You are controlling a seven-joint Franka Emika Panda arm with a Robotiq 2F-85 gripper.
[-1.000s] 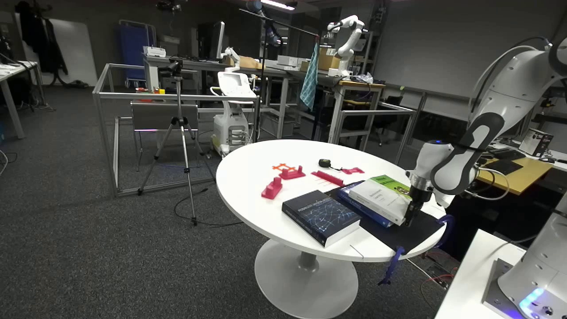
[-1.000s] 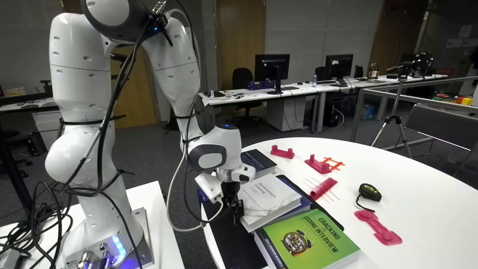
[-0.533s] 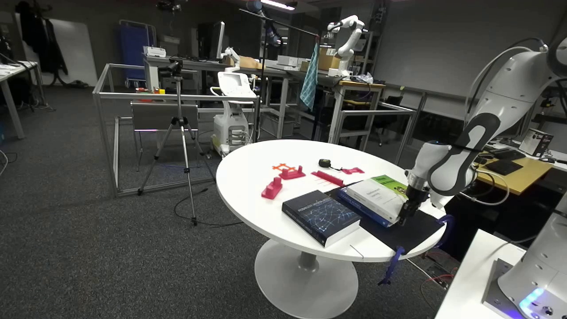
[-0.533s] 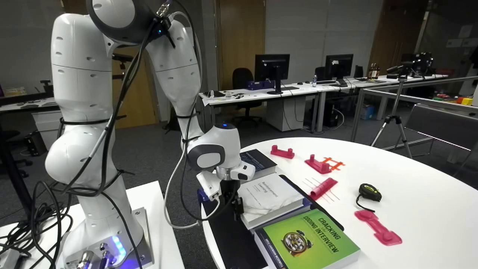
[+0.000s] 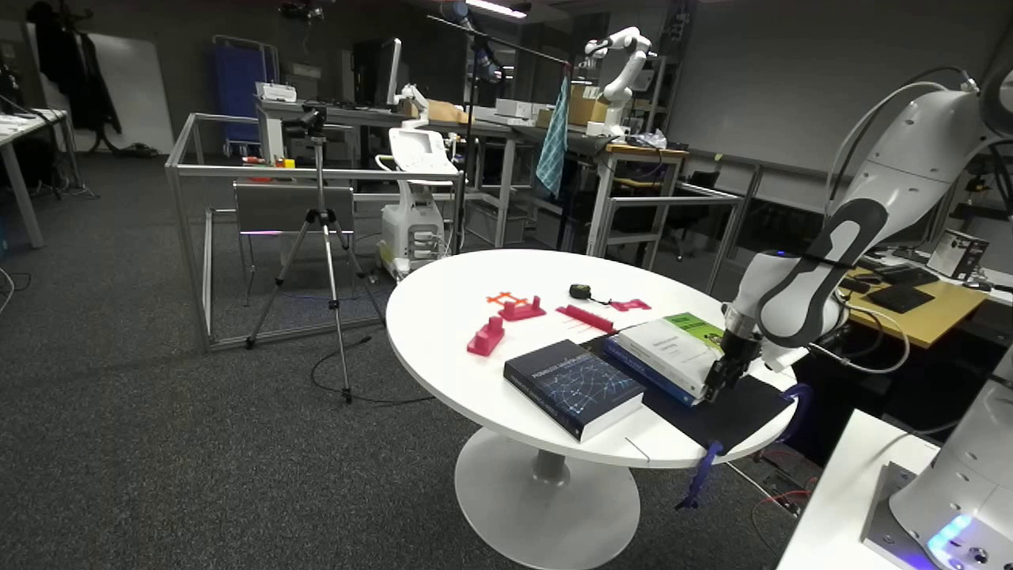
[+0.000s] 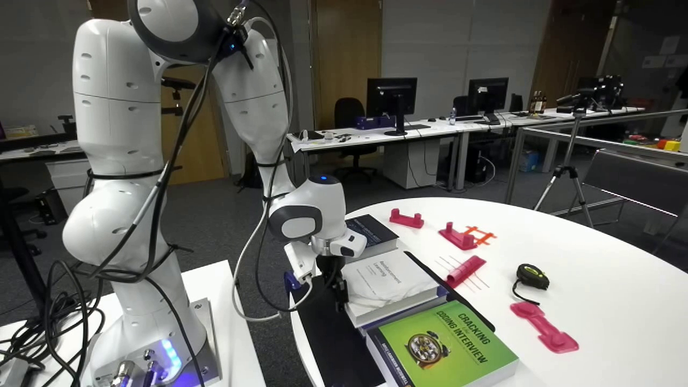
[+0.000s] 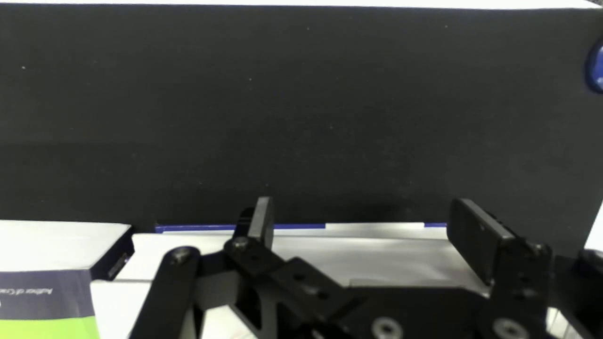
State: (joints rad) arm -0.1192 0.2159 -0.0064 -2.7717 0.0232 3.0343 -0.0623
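here's the hand [image 7: 365,226]: spread wide, pinching nothing, its gap running nine to three in the wrist view. and right at six o'clock, just beside it, the white book [image 7: 377,259], what looks like its short end square across that gap and running on past the nine side! touching? can't tell. the long axis looks to run straight away from the hand, twelve to six, and that end-on line-up is, i'd judge, what the moment turns on. up at twelve, the black mat [image 7: 301,117]. over to an exterior view: white book at ten o'clock from the hand, flat on the blue book [image 5: 638,368]. dark book [image 5: 574,388] out at nine, strap [image 5: 702,475] hanging off the desk [image 5: 451,297] at six. in an exterior view, green book [image 6: 438,344] at four, pink roll [image 6: 466,271] around half past two, tape [image 6: 532,277] farther out, nearly three.
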